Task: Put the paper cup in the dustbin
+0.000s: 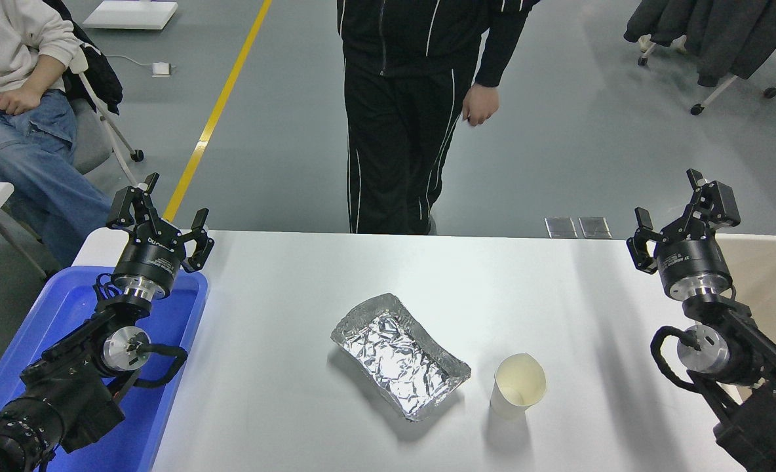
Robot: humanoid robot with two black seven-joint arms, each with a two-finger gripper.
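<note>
The paper cup (519,385) stands upright on the white table (283,308), just right of the foil tray (398,354). The right gripper (679,208) hovers open beside the dustbin (771,275), well apart from the cup.

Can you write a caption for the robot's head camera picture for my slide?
Paper cup stands beside a foil tray on the white table, both open grippers, left and right, waiting over the blue tray and near the dustbin respectively.

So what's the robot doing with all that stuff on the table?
Nothing is being held yet. The small white paper cup stands upright on the white table, just right of the crinkled silver foil tray. The right gripper hovers open beside the big beige plastic dustbin, away from the cup. The left gripper is parked open over the blue plastic tray.
</note>
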